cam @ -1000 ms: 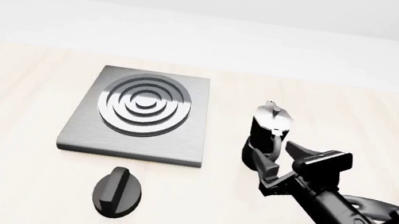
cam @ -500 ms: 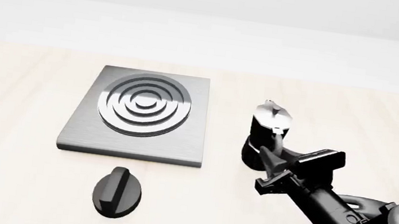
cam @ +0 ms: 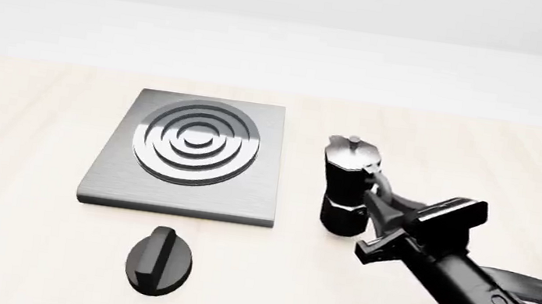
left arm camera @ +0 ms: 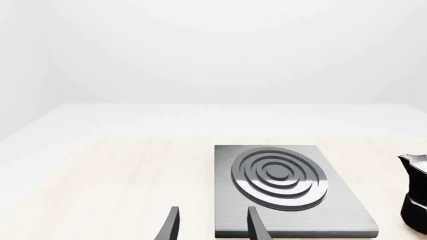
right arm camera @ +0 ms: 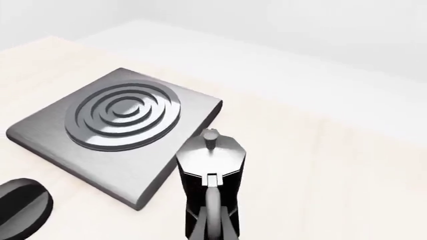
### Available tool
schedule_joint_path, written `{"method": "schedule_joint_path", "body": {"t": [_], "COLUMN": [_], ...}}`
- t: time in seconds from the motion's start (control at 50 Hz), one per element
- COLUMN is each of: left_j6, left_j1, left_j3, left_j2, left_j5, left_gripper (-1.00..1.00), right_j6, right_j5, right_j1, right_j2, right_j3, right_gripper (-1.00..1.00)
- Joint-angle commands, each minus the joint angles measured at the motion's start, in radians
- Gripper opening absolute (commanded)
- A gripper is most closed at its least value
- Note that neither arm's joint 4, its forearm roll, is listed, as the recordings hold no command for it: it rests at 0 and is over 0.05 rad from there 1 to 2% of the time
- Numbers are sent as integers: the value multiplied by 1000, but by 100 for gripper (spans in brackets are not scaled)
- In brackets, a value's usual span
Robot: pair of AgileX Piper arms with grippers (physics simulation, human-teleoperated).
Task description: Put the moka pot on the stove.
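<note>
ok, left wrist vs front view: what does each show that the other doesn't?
Only the left wrist view: the left end effector seen along its two fingertips, apart with nothing between them. Only the front view: the black oval knob, the right end effector at the moka pot's handle, and the whole moka pot standing right of the stove. Both: the stove with its ring burner; the left wrist view catches only an edge of the pot.

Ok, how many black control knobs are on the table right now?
1. A flat black oval knob lies on the wooden table, apart from and nearer the arms than the square grey metal stove. No others show; the arms could hide one.
</note>
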Motion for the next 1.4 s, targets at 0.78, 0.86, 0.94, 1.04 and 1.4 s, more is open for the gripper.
{"method": "schedule_joint_path", "body": {"t": [0.78, 0.86, 0.94, 1.04, 1.4], "left_j6": [0, 0, 0, 0, 0], "left_j1": [0, 0, 0, 0, 0], "left_j3": [0, 0, 0, 0, 0], "left_j2": [0, 0, 0, 0, 0], "left_j5": [0, 0, 0, 0, 0], "left_gripper": [100, 100, 100, 100, 100], "right_j6": [-29, -26, -20, -13, -15], "right_j5": [171, 199, 217, 237, 311], "right_j1": [9, 4, 14, 16, 33], "right_j2": [-282, -309, -322, -336, -369], "right_j3": [-34, -49, -59, -70, -118], "right_gripper": [-100, -100, -100, -100, -100]}}
